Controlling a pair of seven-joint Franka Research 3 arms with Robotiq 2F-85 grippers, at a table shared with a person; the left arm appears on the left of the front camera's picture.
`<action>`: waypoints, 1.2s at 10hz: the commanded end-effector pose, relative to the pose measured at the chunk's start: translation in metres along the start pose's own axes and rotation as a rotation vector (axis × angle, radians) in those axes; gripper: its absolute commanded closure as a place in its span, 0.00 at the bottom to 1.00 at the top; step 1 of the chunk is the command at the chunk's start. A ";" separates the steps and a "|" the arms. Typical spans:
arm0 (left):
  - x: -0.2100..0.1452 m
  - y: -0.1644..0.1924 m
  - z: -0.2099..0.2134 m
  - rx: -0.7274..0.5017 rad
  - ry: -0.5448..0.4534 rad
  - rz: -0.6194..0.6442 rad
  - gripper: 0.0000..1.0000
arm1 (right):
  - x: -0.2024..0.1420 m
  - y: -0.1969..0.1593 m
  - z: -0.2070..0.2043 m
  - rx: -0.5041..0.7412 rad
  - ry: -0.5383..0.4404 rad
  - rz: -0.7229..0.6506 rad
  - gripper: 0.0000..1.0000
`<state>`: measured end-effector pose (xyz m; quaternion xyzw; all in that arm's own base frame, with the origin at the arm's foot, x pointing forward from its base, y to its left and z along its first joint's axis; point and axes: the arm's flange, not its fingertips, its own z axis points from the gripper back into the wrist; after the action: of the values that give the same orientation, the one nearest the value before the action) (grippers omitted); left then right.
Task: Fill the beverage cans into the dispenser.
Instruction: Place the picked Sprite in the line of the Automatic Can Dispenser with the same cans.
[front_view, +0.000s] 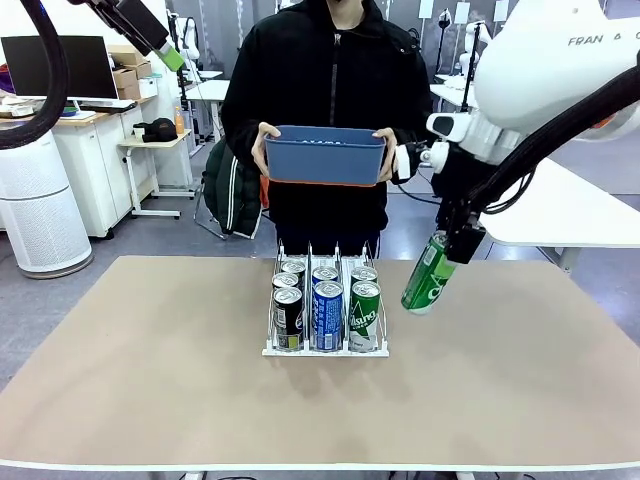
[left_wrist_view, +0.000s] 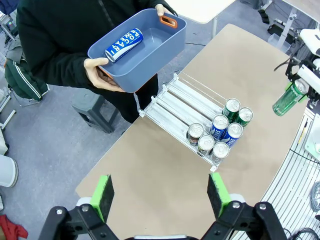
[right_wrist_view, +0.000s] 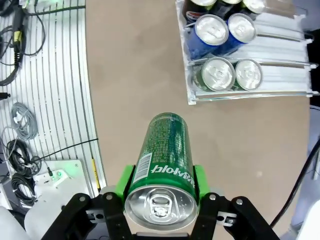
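- The right gripper is squeezing a green can near its top end. The silver top is facing the wrist camera.
- This can is hanging tilted in the air above the table.
- In the front view it is floating at about 3 o'clock from the dispenser. It is near the dispenser but not touching it.
- Seven beverage cans are already standing in the dispenser, packed at its near end.
- Three black-and-silver ones are sitting in the left lane, two blue ones in the middle lane and two green ones in the right lane.
- The far part of every lane is lying bare, so I am thinking more cans can fit.
- At 12 o'clock from the dispenser a person is holding up a blue tub with both hands.
- One blue-and-white can is lying on its side in the tub.
- The left gripper is hanging high over the table with its fingers spread wide and nothing between them.
- I am guessing the job is mostly done. The green can is waiting to go in, likely into the right lane. The can in the tub is waiting after that.
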<state>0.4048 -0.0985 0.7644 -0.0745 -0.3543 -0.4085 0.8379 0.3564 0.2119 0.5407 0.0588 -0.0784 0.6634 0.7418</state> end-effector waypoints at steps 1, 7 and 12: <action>-0.001 0.000 0.001 -0.002 0.004 0.002 0.00 | 0.009 0.003 -0.019 0.015 0.041 0.029 0.42; -0.001 0.000 0.001 -0.002 0.004 0.002 0.00 | 0.038 0.001 -0.064 0.015 0.101 0.076 0.42; -0.001 0.000 0.001 -0.002 0.004 0.002 0.00 | 0.063 -0.012 -0.082 0.053 0.111 0.086 0.42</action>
<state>0.4048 -0.0985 0.7644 -0.0745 -0.3543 -0.4085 0.8379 0.3719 0.2766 0.4691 0.0474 -0.0160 0.7086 0.7038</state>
